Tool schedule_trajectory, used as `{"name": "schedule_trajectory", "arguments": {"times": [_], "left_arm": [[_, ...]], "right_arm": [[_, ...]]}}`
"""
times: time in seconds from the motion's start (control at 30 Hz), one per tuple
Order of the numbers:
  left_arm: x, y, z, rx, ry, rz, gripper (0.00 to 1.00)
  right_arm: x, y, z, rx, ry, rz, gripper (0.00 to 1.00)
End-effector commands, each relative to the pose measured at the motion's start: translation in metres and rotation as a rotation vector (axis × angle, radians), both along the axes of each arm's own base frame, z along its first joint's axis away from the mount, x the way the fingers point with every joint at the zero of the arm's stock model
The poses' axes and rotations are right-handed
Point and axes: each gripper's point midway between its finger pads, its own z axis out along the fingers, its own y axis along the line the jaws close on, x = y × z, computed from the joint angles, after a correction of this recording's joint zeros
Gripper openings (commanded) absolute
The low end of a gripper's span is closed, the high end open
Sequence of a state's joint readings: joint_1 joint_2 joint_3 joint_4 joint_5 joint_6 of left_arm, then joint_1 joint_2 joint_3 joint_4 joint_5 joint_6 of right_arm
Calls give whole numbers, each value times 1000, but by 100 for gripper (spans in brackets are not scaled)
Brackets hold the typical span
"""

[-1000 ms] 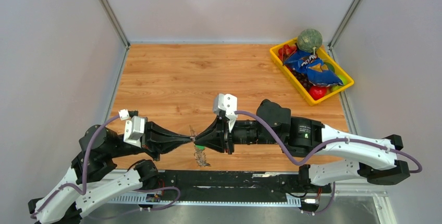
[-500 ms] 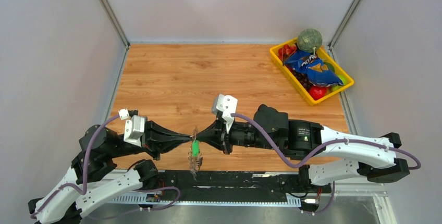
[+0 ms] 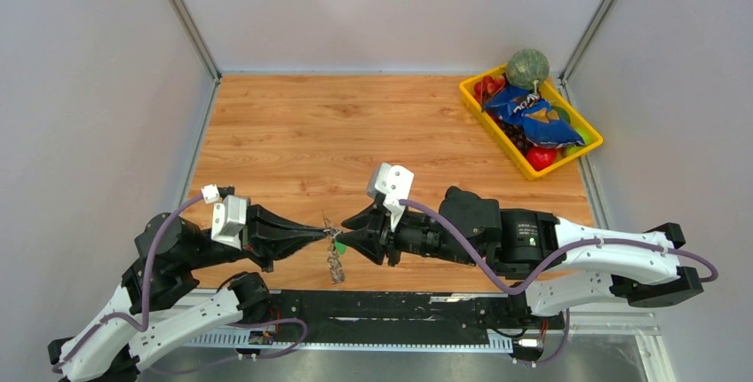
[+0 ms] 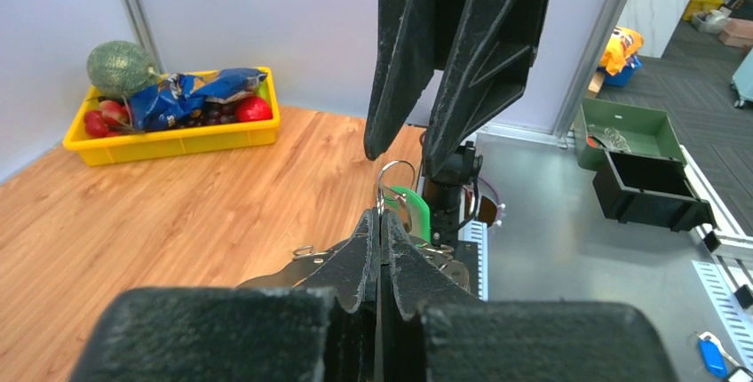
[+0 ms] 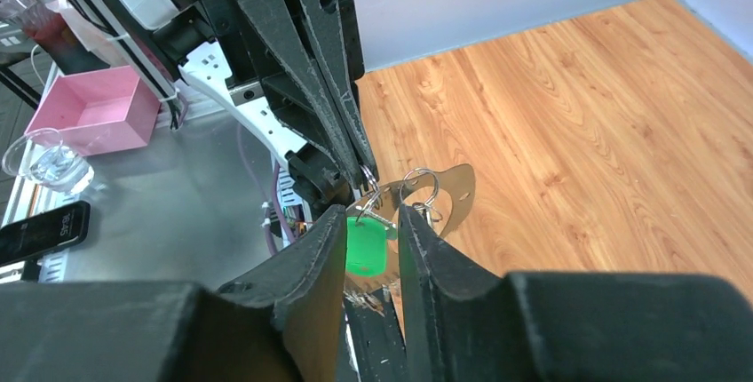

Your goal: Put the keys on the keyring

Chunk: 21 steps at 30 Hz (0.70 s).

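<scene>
Two fingers of the left end effector (image 3: 325,234) are pressed fully together on a small wire ring of the keys (image 3: 335,260), which are hung just below it over the near edge of the worktop (image 3: 293,133). Their green tag (image 5: 364,249) is seen within the narrow gap of the right end effector (image 3: 352,231), which is slightly parted with nothing gripped. A yellow tray (image 3: 475,98) is set far right.

We see a wooden table (image 3: 293,142) carrying a yellow tray (image 3: 568,158) in its far right corner. It appears to sit flat, holding fruit (image 3: 541,157) and a blue bag (image 3: 533,115).
</scene>
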State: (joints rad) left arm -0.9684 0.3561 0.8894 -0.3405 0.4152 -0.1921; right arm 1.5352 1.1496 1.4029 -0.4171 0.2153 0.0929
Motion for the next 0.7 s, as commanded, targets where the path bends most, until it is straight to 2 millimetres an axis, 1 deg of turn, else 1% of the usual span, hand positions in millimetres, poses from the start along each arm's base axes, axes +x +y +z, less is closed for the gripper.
{"name": "schedule_trajectory", "arguments": {"times": [0.0,0.2,0.33,0.43,0.67], "left_arm": [[5,4,17,-44,-34,39,0],[11,7,18,-44,-25,76,0],[11,8,18,-45,-27,81,0],[11,9,19,-46,-29,85,0],[11,10,19,-48,-34,88,0]], "right_arm": [[4,-7,32,77,12,-46,32],[11,-6,41,100,34,-95,29],[13,0,38,87,38,-107,29],[9,6,35,75,46,-87,29],[9,14,22,33,56,-90,29]]}}
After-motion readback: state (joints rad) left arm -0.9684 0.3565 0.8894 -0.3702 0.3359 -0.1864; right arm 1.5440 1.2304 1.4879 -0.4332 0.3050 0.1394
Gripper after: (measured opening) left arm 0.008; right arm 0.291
